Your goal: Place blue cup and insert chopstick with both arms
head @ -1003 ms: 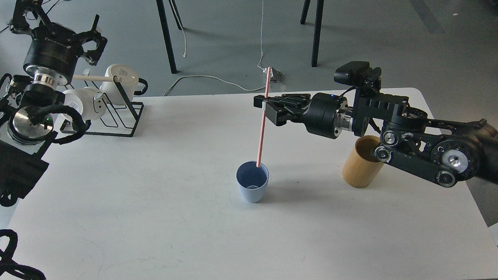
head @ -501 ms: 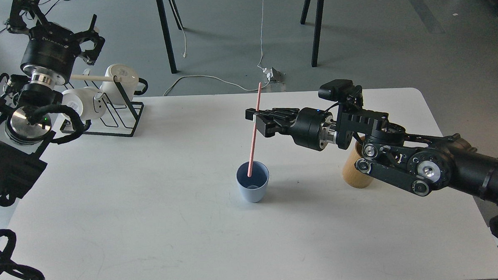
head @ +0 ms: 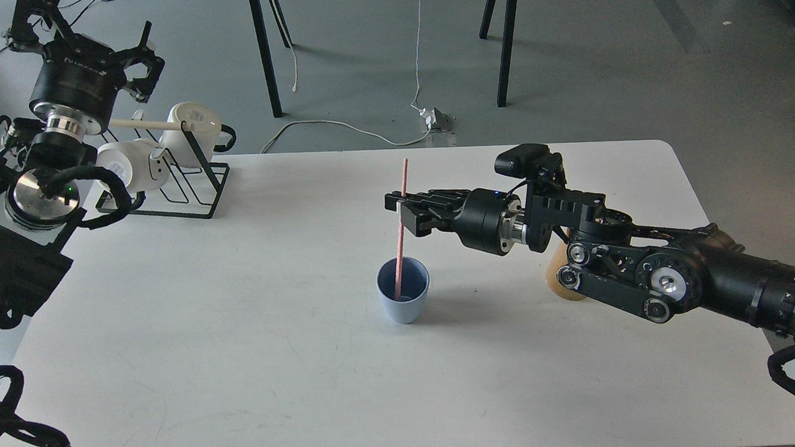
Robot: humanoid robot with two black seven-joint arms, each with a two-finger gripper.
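The blue cup (head: 403, 300) stands upright on the white surface (head: 243, 361) just below the frame's centre, so the placing looks done, and the chopstick (head: 401, 230) rises nearly upright with its lower end already inside the cup. The right claw (head: 400, 210), reaching in from the right, is clamped on the stick's upper part, so what is left, as I judge it, is letting go and backing away. The left claw (head: 110, 45) sits in the upper left of the frame near the rack (head: 191, 184), fingers spread and carrying nothing.

right gripper (head: 402, 212) lowered, chopstick (head: 401, 227) deeper inside blue cup (head: 403, 299)
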